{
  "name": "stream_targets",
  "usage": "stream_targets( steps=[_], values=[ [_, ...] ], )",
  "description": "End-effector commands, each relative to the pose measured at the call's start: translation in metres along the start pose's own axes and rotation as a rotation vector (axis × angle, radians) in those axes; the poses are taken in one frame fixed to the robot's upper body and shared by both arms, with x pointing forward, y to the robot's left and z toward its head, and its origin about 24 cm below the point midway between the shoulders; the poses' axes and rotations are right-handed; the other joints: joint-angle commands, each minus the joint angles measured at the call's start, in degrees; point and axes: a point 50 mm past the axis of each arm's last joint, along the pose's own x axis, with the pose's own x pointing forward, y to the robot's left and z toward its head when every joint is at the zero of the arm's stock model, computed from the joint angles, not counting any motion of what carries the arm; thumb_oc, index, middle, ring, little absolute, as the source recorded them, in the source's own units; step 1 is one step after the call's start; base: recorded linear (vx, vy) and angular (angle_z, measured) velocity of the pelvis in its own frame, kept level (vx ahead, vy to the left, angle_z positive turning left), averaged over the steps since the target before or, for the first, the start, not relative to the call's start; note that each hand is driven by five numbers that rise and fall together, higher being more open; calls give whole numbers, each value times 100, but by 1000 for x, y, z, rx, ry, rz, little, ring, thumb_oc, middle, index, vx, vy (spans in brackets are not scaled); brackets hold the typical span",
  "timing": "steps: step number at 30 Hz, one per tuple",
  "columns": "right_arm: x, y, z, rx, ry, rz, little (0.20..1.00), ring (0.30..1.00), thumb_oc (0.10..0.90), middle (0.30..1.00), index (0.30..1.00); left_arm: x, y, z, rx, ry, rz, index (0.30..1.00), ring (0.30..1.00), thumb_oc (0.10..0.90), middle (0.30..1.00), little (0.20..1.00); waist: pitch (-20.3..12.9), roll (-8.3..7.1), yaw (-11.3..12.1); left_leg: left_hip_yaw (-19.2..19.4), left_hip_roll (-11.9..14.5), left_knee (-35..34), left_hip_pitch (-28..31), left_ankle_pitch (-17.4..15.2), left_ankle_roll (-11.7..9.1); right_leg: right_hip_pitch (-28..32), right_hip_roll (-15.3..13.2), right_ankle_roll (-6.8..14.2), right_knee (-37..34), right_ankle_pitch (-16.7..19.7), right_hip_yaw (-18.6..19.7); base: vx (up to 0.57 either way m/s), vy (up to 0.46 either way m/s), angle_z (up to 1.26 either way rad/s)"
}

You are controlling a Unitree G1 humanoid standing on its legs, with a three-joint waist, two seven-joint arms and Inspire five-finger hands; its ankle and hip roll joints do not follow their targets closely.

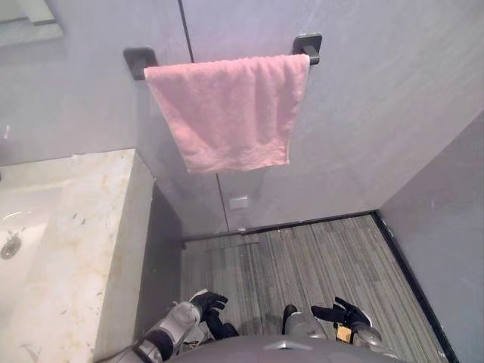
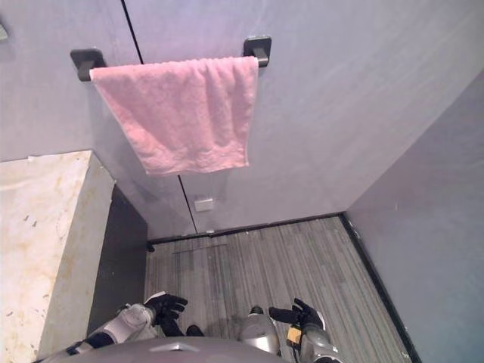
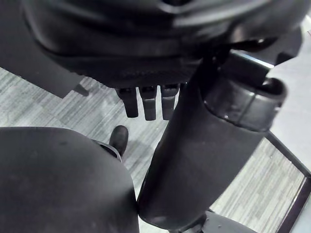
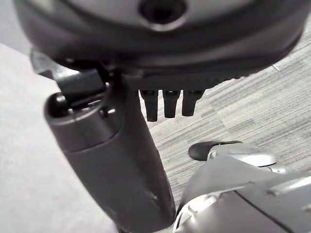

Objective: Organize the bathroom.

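We see a pink towel draped over a dark wall-mounted towel bar, whose two end brackets sit against a pale grey wall; the towel hangs folded over the bar, its lower edge slightly uneven and lower toward the left, and it covers nearly the full span between the brackets. To the left we note a light marbled surface with a white sink basin set into it, the drain visible near the picture's edge, and the surface's dark side panel facing the floor. Low on the wall, beneath the towel, we see a small white wall plate; any marking on it is too small to read, and we find no legible writing or label elsewhere. The floor is striped grey, bordered by a dark skirting along the right-hand wall. At the bottom of the head views, the left hand hangs low near the surface's side panel, and the right hand hangs low over the floor, well apart from the towel. In each wrist view we see the fingers of the left and the fingers of the right extended loosely, relaxed and holding nothing.
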Motion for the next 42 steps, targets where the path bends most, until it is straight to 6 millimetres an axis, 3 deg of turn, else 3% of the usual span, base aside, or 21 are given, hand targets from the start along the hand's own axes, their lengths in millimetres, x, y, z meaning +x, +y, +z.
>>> stream_targets(
  steps=[1,2,3,4,6,7,8,10,11,13,22,26,29,33,39,40,42],
  values=[
    [3,9,25,11,-101,30,900,900,800,900,900,-6,10,-46,-86,201,77,900,900,800,900,900,135,49,16,-109,-336,276,185,-405,-210,-819,-211,711,-775,1185,-118,-233,137,-15],
    [3,11,24,8,-102,34,900,900,800,900,900,-7,12,-49,-138,195,104,900,900,800,900,900,153,92,51,-96,-297,225,159,-334,-216,-817,-207,664,-538,1043,-151,-312,128,-20],
    [2,13,22,-4,-108,44,900,900,800,900,900,-9,17,-54,-218,199,131,900,900,800,900,900,166,216,135,-61,-155,168,55,-141,-223,-735,-96,480,-13,539,-213,-275,107,-23],
    [2,12,22,-5,-108,44,900,900,800,900,900,-9,17,-54,-218,199,131,900,900,800,900,900,166,213,133,-61,-160,165,59,-140,-226,-747,-105,479,19,516,-209,-322,103,-20],
    [1,14,19,-30,-109,62,900,900,800,900,900,-12,20,-64,-349,210,208,900,900,800,900,900,113,380,220,-94,80,121,-161,192,-318,-587,281,225,718,-280,10,-276,42,-13],
    [1,14,20,-30,-109,62,900,900,800,900,900,-12,20,-64,-350,210,209,900,900,800,900,900,100,386,228,-83,90,120,-184,209,-321,-600,296,214,687,-246,14,-271,-21,7],
    [1,14,16,-21,-97,52,900,900,800,900,900,-14,24,-70,-443,209,283,900,900,800,900,900,25,342,226,-201,109,113,-288,263,-328,-388,649,122,755,-625,362,-168,-39,20],
    [1,14,15,-19,-93,50,900,900,800,900,900,-14,25,-72,-474,216,309,900,900,800,900,900,-32,324,245,-211,118,118,-365,277,-328,-312,814,81,646,-658,486,-171,-101,27],
    [1,13,11,2,-80,41,900,900,800,900,900,-17,28,-78,-576,241,395,900,900,800,900,900,-189,135,297,-356,-3,168,-571,267,-293,131,1140,-30,141,-742,871,-147,-169,27],
    [0,15,9,15,-69,42,900,900,800,900,900,-19,23,-87,-638,290,423,900,900,800,900,900,-263,-35,378,-475,-178,304,-866,289,-316,378,1317,-87,-461,-513,1187,-182,-201,43],
    [3,23,37,-129,-162,97,900,900,800,900,900,-20,-2,-99,-640,341,345,900,900,800,900,900,-22,-115,713,-217,-200,827,-2038,687,-414,915,1606,-333,-1189,-231,1539,-137,-87,17],
    [4,25,41,-131,-155,103,900,900,800,900,900,-22,-2,-105,-658,342,359,900,900,800,900,900,61,-219,728,-157,28,1548,-2190,454,-359,894,1429,-406,-1285,-151,1351,-165,-33,23],
    [5,25,43,-150,-145,64,900,900,800,900,900,-24,0,-108,-716,336,359,900,900,800,900,900,43,-334,657,-200,279,2118,-1823,-122,-247,675,1023,-405,-1350,13,839,-228,61,31],
    [6,17,41,-182,-120,28,900,900,800,900,900,-22,9,-101,-739,295,362,900,900,800,900,900,15,-345,581,-596,558,2628,-1375,-405,-466,601,725,-422,-1334,13,532,-165,108,66],
    [6,4,37,-160,-98,-37,900,900,800,900,900,-19,14,-91,-729,288,376,900,900,800,900,900,-125,-313,329,-606,1243,2757,-804,-270,-714,454,426,-398,-1351,181,253,-148,172,68],
    [6,-6,41,-137,-123,-110,900,900,800,900,900,-17,14,-86,-698,278,367,900,900,800,900,900,-204,-212,188,-446,1540,2458,-396,-165,-843,327,302,-333,-1353,337,61,-168,319,101],
    [6,-14,46,-117,-140,-148,900,900,800,900,900,-15,13,-82,-696,270,366,900,900,800,900,900,-226,-112,120,-338,1660,2223,-172,-144,-915,287,222,-256,-1380,447,-69,-208,397,122]
  ],
)
